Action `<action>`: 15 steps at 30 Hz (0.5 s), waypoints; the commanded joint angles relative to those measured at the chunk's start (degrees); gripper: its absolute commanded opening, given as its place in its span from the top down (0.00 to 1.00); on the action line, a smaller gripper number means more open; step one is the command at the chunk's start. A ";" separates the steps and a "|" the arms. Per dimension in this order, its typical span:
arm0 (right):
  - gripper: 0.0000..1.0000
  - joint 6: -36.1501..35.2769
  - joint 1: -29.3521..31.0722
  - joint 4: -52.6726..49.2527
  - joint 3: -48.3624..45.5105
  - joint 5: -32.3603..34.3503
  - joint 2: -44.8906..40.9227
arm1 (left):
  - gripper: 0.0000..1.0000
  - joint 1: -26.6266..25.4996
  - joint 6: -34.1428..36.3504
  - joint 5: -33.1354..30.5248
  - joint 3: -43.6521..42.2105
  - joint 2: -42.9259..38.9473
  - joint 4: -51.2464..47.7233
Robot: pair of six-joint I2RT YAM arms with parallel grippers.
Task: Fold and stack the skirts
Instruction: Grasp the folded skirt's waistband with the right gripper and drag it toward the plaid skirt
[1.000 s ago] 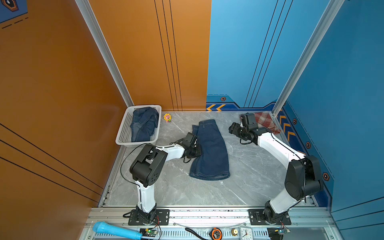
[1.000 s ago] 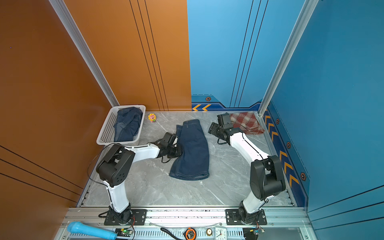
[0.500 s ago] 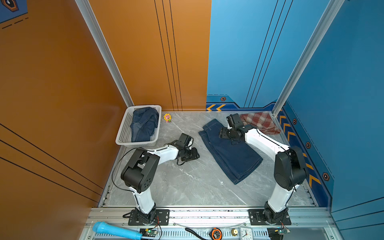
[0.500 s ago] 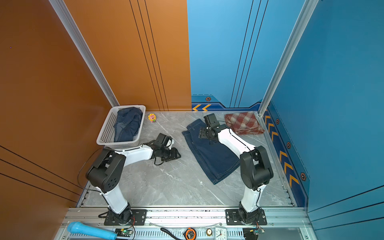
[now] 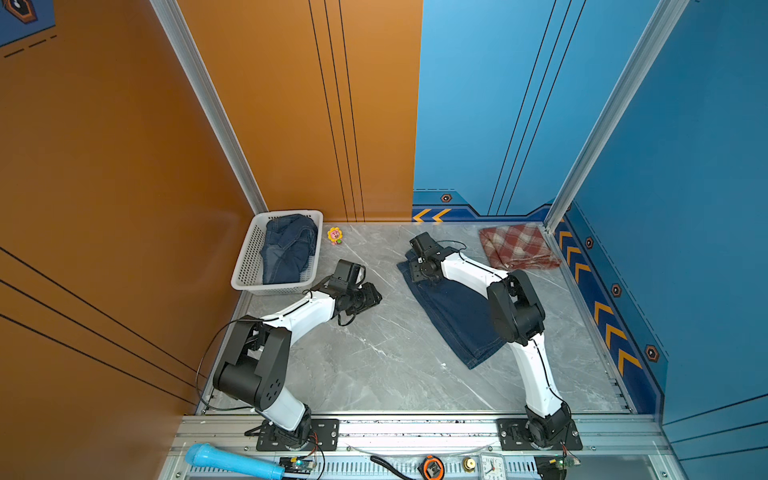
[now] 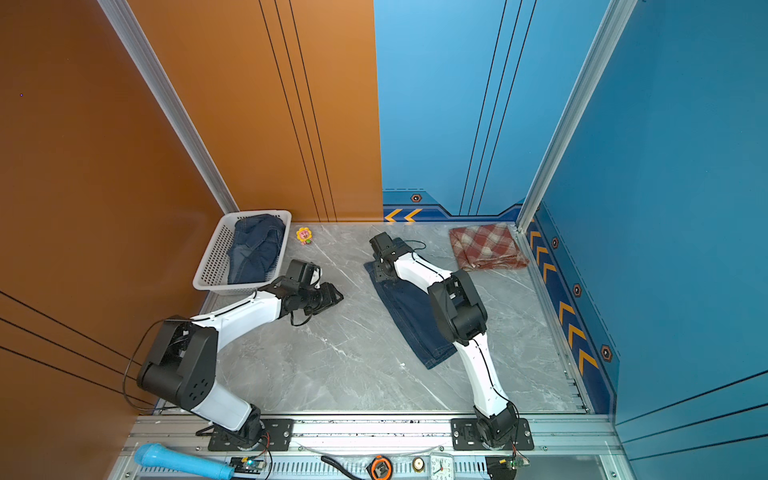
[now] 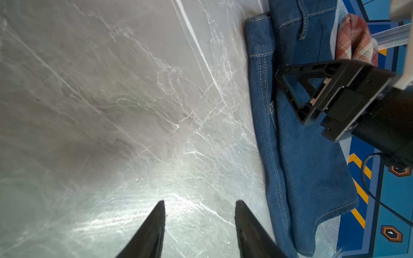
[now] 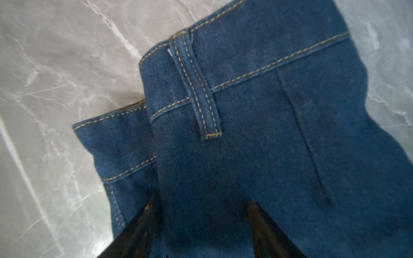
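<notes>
On the grey marbled bench (image 5: 374, 365), right of centre, a dark blue denim skirt (image 5: 457, 316) lies flat and folded lengthwise, running on a slant from the far middle toward the near right in both top views (image 6: 409, 320). Right arm (image 5: 465, 266) reaches over it to the far end; right jaws sit low at the waistband. Right wrist view: belt loop and tan stitching clear on the denim (image 8: 245, 111), black fingertips (image 8: 266, 227) stand apart with a fold of cloth between them; cannot tell whether they pinch it or only rest on it. Left arm (image 5: 307, 311) lies low near the middle left, well apart from that skirt. Left wrist view: left jaws parted, fingertips (image 7: 154, 227) over bare bench, nothing between them, denim edge (image 7: 308, 156) off to one side. Red, cream and tan plaid skirt (image 5: 517, 247) is folded in the far right corner, apart from the denim (image 6: 486, 245). Second dark denim skirt (image 5: 289, 249) sits crumpled inside a white perforated plastic basket (image 5: 249, 257) at far left. Small yellow flower toy (image 5: 335, 235) just beside the basket.
</notes>
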 commanded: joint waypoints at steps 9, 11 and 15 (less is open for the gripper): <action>1.00 -2.33 0.67 -1.94 3.65 5.31 0.34 | 0.48 0.17 -0.17 -1.66 -0.78 -0.81 -2.46; 1.00 -2.33 0.52 -1.96 2.88 4.59 -1.57 | 0.48 0.17 -0.26 -1.83 -0.73 -0.54 -2.18; 1.00 -2.07 0.19 -1.96 1.22 2.10 -5.90 | 0.48 0.12 -0.60 -1.49 -0.87 0.29 -1.45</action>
